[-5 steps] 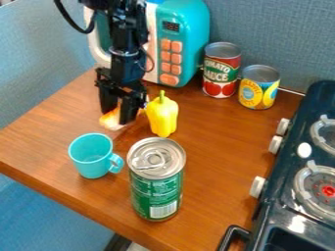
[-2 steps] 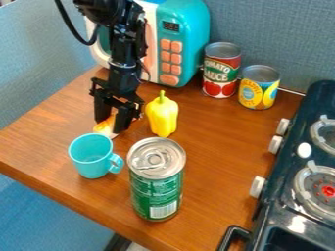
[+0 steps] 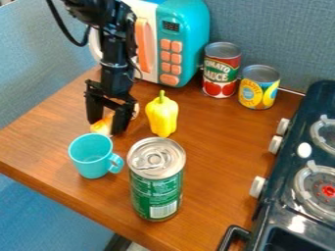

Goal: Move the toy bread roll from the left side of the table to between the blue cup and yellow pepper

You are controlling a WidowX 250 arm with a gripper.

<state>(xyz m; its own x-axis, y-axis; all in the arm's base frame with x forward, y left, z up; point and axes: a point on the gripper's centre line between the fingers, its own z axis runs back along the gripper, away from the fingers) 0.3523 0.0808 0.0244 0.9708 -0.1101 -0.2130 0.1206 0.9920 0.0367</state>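
The black gripper (image 3: 106, 117) is low over the left part of the wooden table, behind the turquoise cup (image 3: 91, 155). Its two fingers stand apart, pointing down. An orange and white item (image 3: 102, 126) shows between and behind them, partly hidden by the right finger; whether they touch it is unclear. To the gripper's right, a yellow bell pepper (image 3: 162, 115) stands upright with its stem up. The cup is upright, its handle facing right. A green can (image 3: 156, 186) with a silver lid stands right of the cup, nearer the camera.
A teal toy microwave (image 3: 186, 46) stands behind the arm. At the back are a tomato sauce can (image 3: 221, 73) and a shorter yellow can (image 3: 259, 90). The dark toy stove (image 3: 298, 166) with white knobs borders the table (image 3: 212, 147) on the right.
The gripper has moved left and slightly toward the camera. The orange and white item has shifted left as well. The cup, pepper and cans have stayed put.
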